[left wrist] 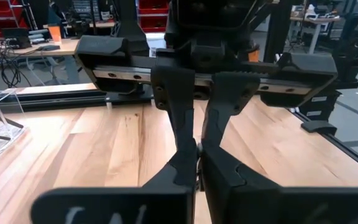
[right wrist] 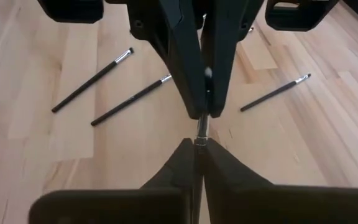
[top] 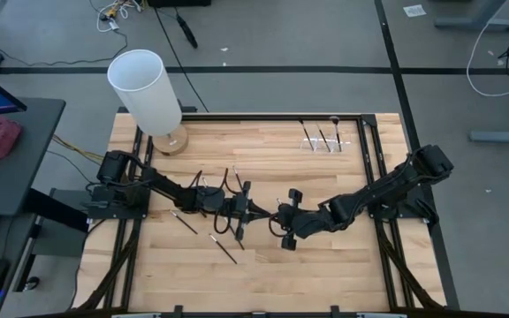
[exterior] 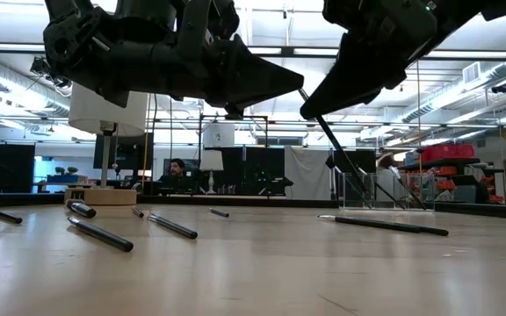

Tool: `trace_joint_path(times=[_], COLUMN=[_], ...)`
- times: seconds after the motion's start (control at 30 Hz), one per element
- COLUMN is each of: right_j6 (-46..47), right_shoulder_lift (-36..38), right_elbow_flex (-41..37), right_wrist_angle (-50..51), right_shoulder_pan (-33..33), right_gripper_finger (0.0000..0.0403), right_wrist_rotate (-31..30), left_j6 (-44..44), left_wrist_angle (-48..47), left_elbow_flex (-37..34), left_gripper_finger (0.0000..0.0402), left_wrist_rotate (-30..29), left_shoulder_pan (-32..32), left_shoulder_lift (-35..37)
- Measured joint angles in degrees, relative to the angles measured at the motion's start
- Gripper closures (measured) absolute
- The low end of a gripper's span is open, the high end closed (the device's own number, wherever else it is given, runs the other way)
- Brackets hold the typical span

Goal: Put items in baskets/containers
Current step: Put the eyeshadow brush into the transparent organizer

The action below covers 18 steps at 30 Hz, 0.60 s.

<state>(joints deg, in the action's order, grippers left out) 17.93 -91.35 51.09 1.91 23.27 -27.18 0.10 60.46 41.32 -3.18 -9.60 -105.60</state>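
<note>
Right wrist view shows the right gripper (right wrist: 199,144) closed on a thin dark-handled makeup brush with a silver ferrule (right wrist: 201,127), whose other end sits between the fingers of the left gripper (right wrist: 202,111) facing it. Both pincers are clamped on this one brush, tip to tip, above the pale wooden table (right wrist: 36,155). From overhead the two grippers meet near the table's middle, the left gripper (top: 259,212) reaching in from the left side and the right gripper (top: 277,215) from the right. The left wrist camera sees its own fingers (left wrist: 191,171) pressed together just in front of the other arm's fingers (left wrist: 222,106).

Loose slim dark brushes (top: 184,223) lie flat on the boards just below and left of the meeting point, a few of them, apart from one another. Well away, near the far right corner, stands the small clear plastic holder (top: 329,144) with several brushes upright in it. A tall white cylinder on a round wooden base (top: 147,93) stands at the far left corner.
</note>
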Motion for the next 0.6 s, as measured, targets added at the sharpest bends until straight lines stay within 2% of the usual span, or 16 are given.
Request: trace_joint_path(times=[0.23, 0.33, 0.47, 0.6], right_j6=[5.3, 9.4, 14.3, 13.9], right_shoulder_lift=[0.1, 1.0, 5.5, 13.4], right_elbow_flex=[-1.7, -5.1, -9.5, -11.7], right_wrist_angle=[2.3, 2.5, 2.6, 1.6], right_shoulder_pan=[0.2, 0.8, 1.6, 1.8], right_gripper_finger=[0.039, 0.0392, 0.0392, 0.0392], right_wrist_rotate=[-1.1, -4.3, -10.3, -15.1], left_j6=[0.0, 0.0, -1.2, -1.4], left_wrist_angle=[0.0, -0.2, -1.8, -4.4], left_elbow_flex=[0.0, 0.0, 0.0, 0.0], left_gripper_finger=[0.0343, 0.0321, 0.0297, 0.0287], left_wrist_rotate=[0.0, 0.0, 0.0, 0.0], left_shoulder_pan=[0.0, 0.0, 0.0, 0.0], left_shoulder_lift=[0.0, 0.0, 0.0, 0.0])
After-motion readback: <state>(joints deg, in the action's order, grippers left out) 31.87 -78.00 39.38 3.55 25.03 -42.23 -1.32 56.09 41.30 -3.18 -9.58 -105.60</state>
